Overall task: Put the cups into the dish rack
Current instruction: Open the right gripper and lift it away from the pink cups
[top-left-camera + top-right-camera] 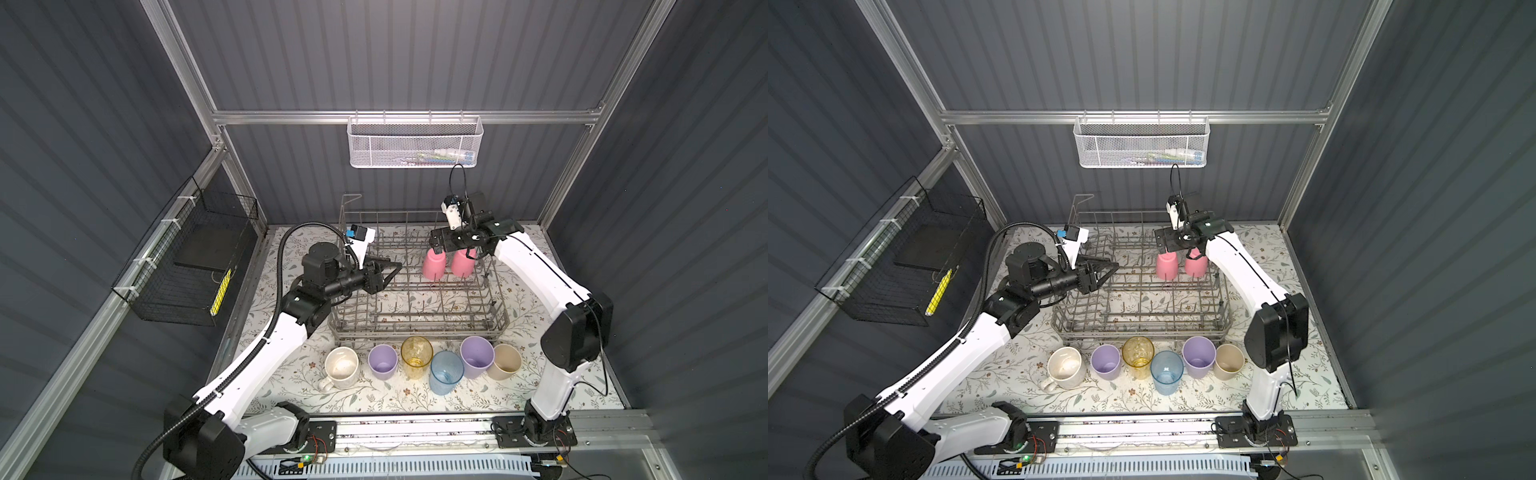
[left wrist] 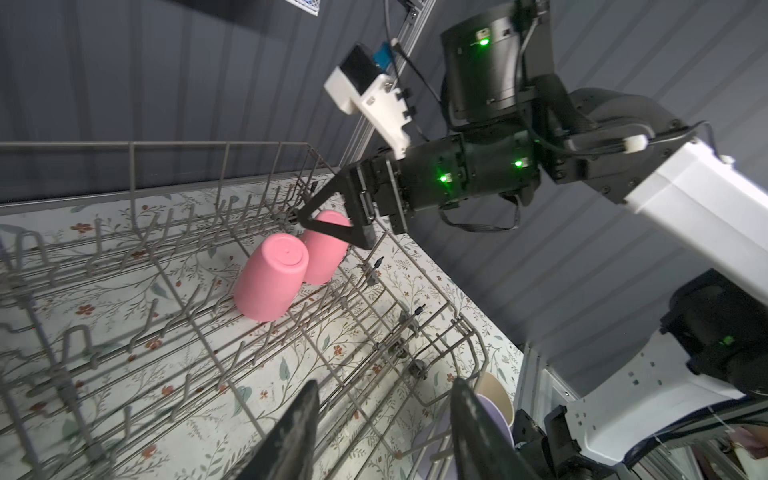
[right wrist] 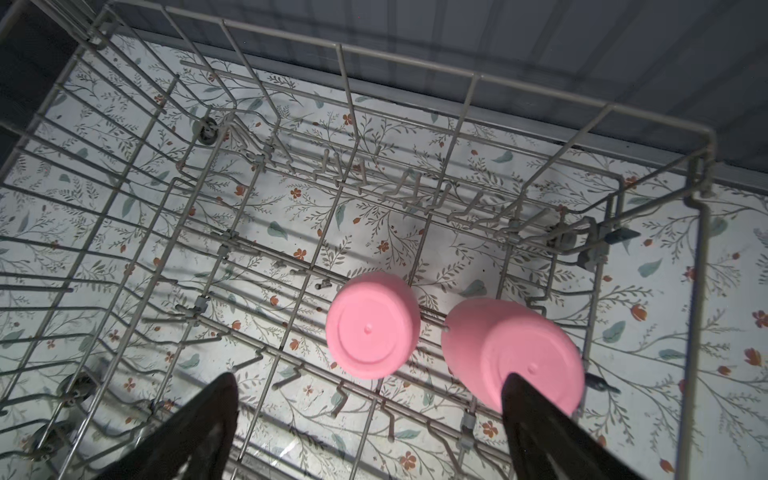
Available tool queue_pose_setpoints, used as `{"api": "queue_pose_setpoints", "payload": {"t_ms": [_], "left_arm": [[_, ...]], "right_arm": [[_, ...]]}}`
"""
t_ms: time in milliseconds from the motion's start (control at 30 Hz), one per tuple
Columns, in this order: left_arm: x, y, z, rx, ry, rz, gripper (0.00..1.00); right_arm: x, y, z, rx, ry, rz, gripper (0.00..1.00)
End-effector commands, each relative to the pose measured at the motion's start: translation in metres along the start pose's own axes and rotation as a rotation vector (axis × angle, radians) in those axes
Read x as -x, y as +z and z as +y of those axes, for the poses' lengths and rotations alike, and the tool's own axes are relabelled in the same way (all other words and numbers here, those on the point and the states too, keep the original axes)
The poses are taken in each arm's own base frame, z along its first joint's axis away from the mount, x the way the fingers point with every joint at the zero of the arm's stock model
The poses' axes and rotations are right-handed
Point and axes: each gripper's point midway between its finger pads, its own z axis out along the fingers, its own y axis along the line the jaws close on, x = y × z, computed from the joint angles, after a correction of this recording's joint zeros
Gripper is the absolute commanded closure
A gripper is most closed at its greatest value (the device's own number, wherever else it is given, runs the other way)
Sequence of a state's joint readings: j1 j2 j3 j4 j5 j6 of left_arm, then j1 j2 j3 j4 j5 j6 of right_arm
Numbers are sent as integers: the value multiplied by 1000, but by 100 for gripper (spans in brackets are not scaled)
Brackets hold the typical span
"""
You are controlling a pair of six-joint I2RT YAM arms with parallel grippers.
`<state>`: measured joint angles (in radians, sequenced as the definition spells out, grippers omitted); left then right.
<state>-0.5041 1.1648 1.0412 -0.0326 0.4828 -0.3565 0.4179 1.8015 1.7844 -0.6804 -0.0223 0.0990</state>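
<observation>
Six upright cups (image 1: 446,372) stand mouth-up in a row just before the near wall of the dish rack (image 1: 415,332). Farther back, the left gripper (image 1: 390,270) hangs over the rack's left side, jaws apart and empty. It seems the nearer one to the cream mug (image 1: 341,366). Farthest, the right gripper (image 1: 452,249) is wide open and empty above two pink cups (image 1: 434,266), which stand upside down in the rack.

Pink cups (image 1: 434,266), grey rack (image 1: 415,330), floral mat (image 1: 291,374)

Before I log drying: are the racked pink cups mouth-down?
Mouth-down: the right wrist view shows both pink cups with closed bases facing up, inside the dish rack.
</observation>
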Motion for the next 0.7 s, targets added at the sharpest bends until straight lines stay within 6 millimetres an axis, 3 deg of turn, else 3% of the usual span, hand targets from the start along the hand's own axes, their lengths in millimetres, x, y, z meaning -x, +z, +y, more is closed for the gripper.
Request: {"api": "queue_pose_setpoints", "payload": {"t_ms": [0, 133, 300, 467, 667], "left_arm": [[3, -24, 6, 128, 34, 23, 48], [-6, -55, 18, 280, 32, 48, 47], [-20, -80, 17, 335, 36, 79, 46], [-24, -73, 3, 242, 49, 104, 46], [-21, -49, -27, 17, 83, 135, 46]], "right_arm": [[14, -25, 6, 30, 9, -90, 2], [14, -45, 5, 29, 5, -144, 1], [3, -58, 0, 11, 9, -163, 1], [-14, -79, -12, 6, 52, -184, 1], [-37, -114, -49, -60, 146, -227, 1]]}}
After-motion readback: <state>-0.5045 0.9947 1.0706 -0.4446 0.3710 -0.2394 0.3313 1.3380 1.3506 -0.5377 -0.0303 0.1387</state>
